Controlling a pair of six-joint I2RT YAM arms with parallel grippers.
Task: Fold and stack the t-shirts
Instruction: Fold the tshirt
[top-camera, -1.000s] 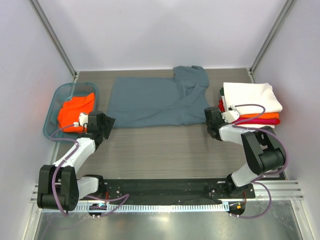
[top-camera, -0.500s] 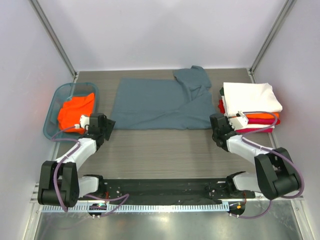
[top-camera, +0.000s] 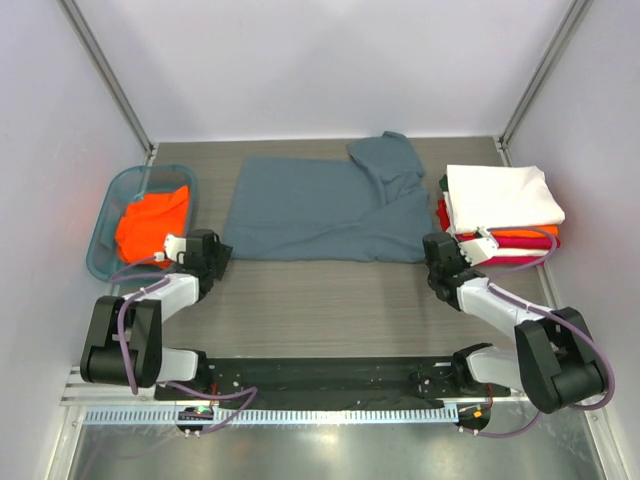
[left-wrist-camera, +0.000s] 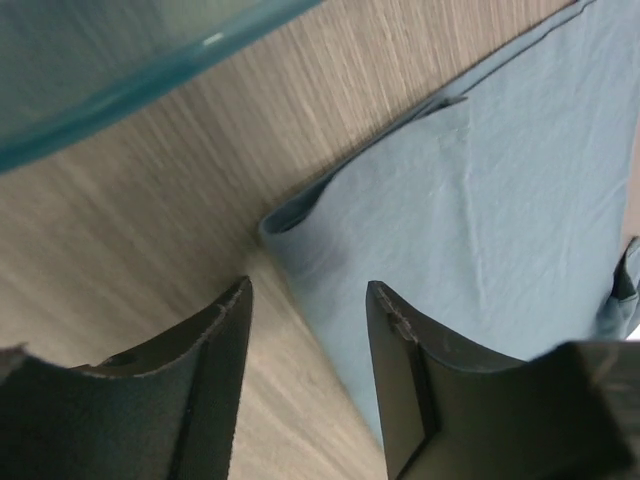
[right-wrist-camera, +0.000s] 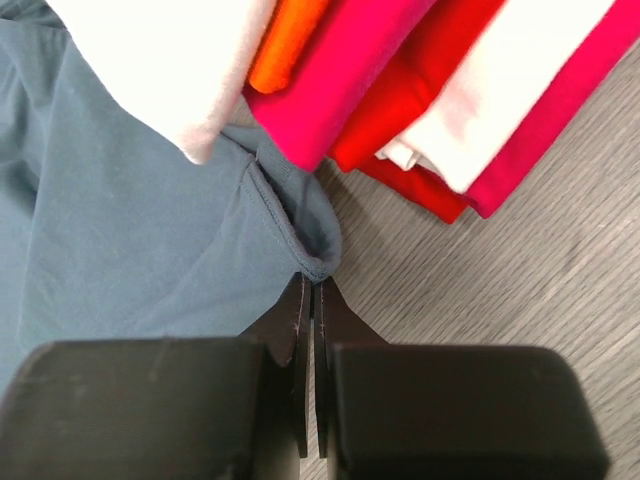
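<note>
The slate blue-grey t-shirt (top-camera: 320, 210) lies spread flat across the back of the table, one sleeve bunched at its far right. My left gripper (top-camera: 213, 256) is open, low over the table, with the shirt's near-left corner (left-wrist-camera: 290, 215) just ahead of its fingertips. My right gripper (top-camera: 433, 250) is shut, its tips pinching the hem at the shirt's near-right corner (right-wrist-camera: 318, 255). A folded stack stands at the right with a white shirt (top-camera: 500, 195) on top and orange (right-wrist-camera: 285, 50) and red (right-wrist-camera: 420, 80) ones below. Another orange shirt (top-camera: 150, 225) lies in the basket.
The teal translucent basket (top-camera: 103, 222) sits at the left edge, its rim close above my left gripper in the left wrist view (left-wrist-camera: 100, 70). The folded stack sits just clear of the shirt's right edge. Bare wood-grain table (top-camera: 320, 300) runs between the shirt and the arm bases.
My right gripper moved right and toward the near edge, pulling the blue-grey shirt slightly right. My left gripper drifted a little nearer, staying by the shirt's left corner.
</note>
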